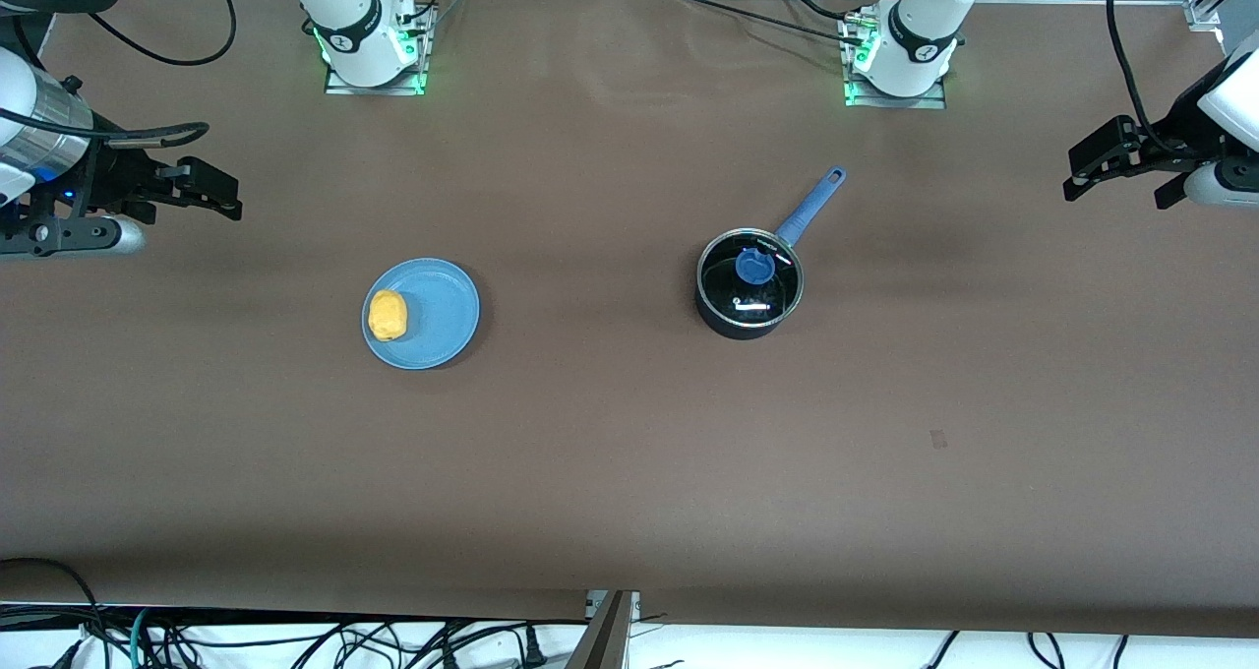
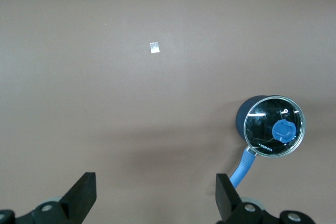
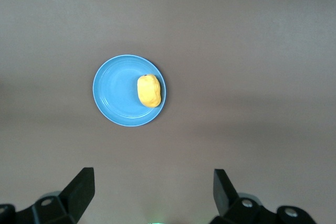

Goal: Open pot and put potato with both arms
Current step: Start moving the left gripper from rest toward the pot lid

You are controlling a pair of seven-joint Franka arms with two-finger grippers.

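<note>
A small pale square scrap (image 1: 938,439) lies nearest the camera on the brown cloth-covered worktop (image 1: 629,492), toward the left arm's end. Farther from the camera sits the flat round light-blue plate (image 1: 438,315), toward the right arm's end; the lumpy yellow-orange potato (image 1: 388,315) rests on its rim area at that end. The small round black pot (image 1: 748,300) stands well apart from the plate, toward the left arm's end, with its clear glass lid with blue knob (image 1: 754,267) seated on top and its long blue handle (image 1: 811,207) pointing toward the left arm's base. The left end effector (image 1: 1116,162) hangs over bare worktop at the table's edge, released and empty. The right end effector (image 1: 211,192) hangs over bare worktop at its own end, likewise released and empty.
</note>
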